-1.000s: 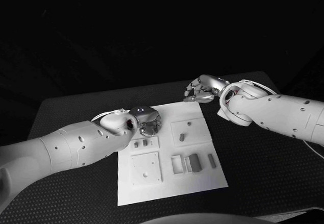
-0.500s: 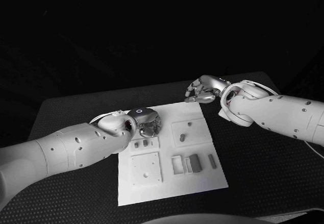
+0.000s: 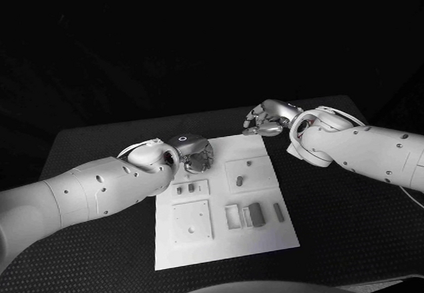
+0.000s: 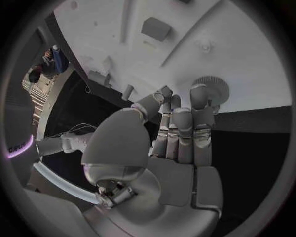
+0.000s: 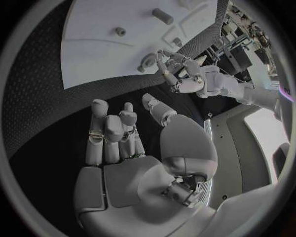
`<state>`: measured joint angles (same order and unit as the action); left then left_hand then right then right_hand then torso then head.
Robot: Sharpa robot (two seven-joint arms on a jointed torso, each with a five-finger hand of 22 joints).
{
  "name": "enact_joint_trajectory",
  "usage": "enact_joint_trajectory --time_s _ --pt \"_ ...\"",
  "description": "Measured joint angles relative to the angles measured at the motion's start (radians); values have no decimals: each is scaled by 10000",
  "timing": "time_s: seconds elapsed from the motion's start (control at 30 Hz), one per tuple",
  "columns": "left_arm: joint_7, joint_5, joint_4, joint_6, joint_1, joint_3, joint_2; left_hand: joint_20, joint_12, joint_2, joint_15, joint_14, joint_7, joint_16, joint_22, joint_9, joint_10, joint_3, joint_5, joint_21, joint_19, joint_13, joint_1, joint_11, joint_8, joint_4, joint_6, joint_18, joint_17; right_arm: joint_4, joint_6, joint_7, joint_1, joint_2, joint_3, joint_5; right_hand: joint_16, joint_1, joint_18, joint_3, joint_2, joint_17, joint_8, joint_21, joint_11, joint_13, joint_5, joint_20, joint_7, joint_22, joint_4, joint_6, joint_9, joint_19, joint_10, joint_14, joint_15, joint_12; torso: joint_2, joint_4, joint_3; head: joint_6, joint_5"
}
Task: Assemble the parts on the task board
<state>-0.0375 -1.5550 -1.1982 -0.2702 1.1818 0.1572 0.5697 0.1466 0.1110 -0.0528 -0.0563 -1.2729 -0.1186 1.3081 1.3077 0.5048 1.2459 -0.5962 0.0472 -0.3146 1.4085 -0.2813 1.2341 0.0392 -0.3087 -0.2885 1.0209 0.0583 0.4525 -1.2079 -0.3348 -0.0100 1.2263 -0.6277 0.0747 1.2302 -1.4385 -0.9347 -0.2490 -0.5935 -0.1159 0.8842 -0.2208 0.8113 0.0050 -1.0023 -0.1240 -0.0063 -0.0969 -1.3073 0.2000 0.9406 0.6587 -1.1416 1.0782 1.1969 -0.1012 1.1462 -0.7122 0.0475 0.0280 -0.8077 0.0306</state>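
Two hands worked the far end of the board [image 3: 228, 242], and the left hand [image 3: 195, 155] was plainly the nearer to the task's things: it hung over the board's far left corner, while the right hand [image 3: 265, 118] sat beyond the far right corner, above the bare black table [image 3: 96, 147]. The relation that mattered looked to be between the left hand's fingertips [image 4: 197, 91] and a round, ridged part [image 4: 211, 88] lying flat at the very edge of the board. The part sat just ahead of those fingertips, close beside them, and being round it offered no long axis to line up with. The left wrist view showed the fingers side by side and lightly bent, with the thumb folded in toward them, but I could not tell whether they were touching or pinching anything. The right wrist view gave the same corner from across the board, with the round part [image 5: 148, 60] just off the left hand's fingers, which the head view hid under the hand itself. The right hand held nothing, its thumb standing off from loosely bent fingers. Nearer the robot, a short peg [image 3: 238, 180] lay on the board with its length running roughly away from the robot, well apart from both hands.
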Motion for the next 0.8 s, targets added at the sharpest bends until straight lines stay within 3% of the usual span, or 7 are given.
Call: enact_joint_trajectory --time_s 0.13,0.63,0.8 --pt "1 6 -135 65 13 -76 199 17 -2 -1 -2 2 -2 0 -1 0 2 0 0 0 18 0 0 -2 2 0 2 -47 0 -1 0 1 -2 -12 0 0 0 0 0 0 0 0 0 0 0 0 0 0 -19 0 0 -18 0 0 0 -1 1 0 1 -2 1 2 2" --pt "95 15 -1136 251 48 -156 1456 13 4 -53 -2 2 -27 0 -2 -6 0 -23 -2 0 21 3 24 0 -22 22 27 -49 0 2 0 1 -3 -104 0 -1 0 0 0 0 0 -1 0 0 -1 9 0 0 -18 0 0 -17 -2 0 0 -6 6 0 10 -29 -12 -4 13" --pt "179 17 -1230 266 52 -158 1693 1 4 -54 -2 2 -26 0 -3 -8 -1 -22 -3 0 32 -2 25 2 -21 22 27 -49 0 0 0 0 -3 -131 0 -1 0 0 1 0 0 -2 0 0 -1 8 0 0 -18 0 0 -16 1 0 0 -13 14 0 10 -27 -17 -3 32"
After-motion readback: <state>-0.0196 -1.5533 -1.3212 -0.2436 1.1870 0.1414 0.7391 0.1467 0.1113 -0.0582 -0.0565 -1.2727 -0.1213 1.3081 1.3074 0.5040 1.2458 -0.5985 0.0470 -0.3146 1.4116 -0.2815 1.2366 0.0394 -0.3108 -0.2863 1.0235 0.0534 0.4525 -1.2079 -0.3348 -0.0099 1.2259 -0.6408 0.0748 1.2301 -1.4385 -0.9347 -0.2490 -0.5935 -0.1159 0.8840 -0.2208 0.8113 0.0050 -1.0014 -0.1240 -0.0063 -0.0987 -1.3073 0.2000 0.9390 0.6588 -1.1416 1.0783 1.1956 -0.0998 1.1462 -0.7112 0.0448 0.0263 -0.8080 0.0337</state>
